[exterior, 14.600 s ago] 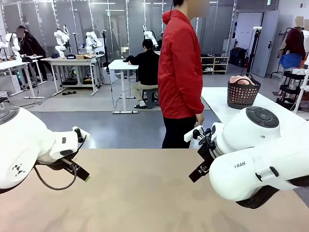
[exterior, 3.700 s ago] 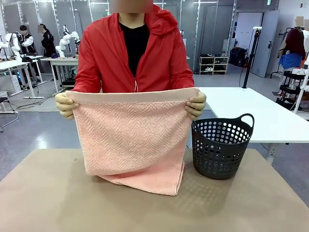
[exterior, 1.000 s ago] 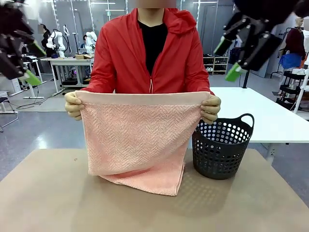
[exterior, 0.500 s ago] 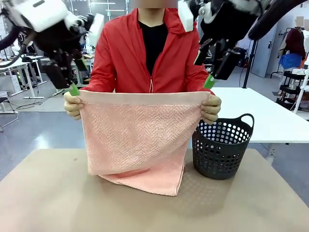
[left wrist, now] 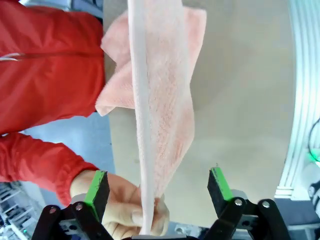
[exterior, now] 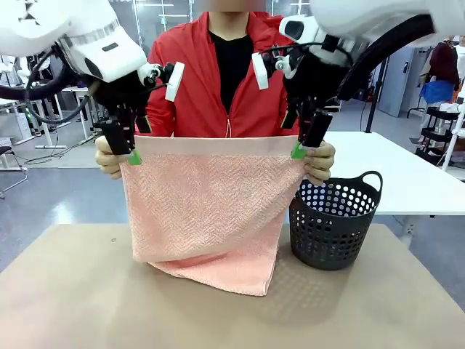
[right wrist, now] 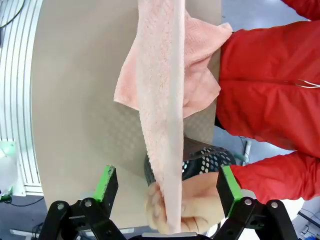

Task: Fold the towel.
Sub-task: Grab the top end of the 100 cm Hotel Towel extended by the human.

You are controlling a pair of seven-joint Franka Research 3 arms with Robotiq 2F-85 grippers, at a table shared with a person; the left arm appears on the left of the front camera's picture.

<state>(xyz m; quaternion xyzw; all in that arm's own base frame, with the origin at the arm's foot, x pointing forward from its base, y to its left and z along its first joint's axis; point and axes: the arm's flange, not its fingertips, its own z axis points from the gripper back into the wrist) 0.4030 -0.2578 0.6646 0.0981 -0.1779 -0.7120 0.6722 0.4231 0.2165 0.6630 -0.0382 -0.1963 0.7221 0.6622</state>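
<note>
A person in a red jacket holds the salmon-pink towel point(exterior: 211, 203) up by its two top corners, its lower end bunched on the table. My left gripper point(exterior: 131, 149) hangs open at the towel's top left corner, beside the person's hand point(exterior: 107, 158). My right gripper point(exterior: 304, 142) hangs open at the top right corner, just above the other hand point(exterior: 320, 161). In the left wrist view the towel point(left wrist: 160, 100) runs edge-on between the open fingers of my left gripper point(left wrist: 158, 182). The right wrist view shows the same, with the towel point(right wrist: 160, 90) between the spread jaws of my right gripper point(right wrist: 167, 184).
A dark perforated basket point(exterior: 334, 225) stands on the brown table point(exterior: 73, 305) just right of the towel; it also appears under the towel point(right wrist: 205, 160). The person's hands point(left wrist: 125, 210) point(right wrist: 200, 200) lie close to my fingers. A white table point(exterior: 407, 174) stands behind on the right.
Both arms have come up and inward to the towel's top corners, jaws still open. The person has taken the towel out of the basket and holds it up.
</note>
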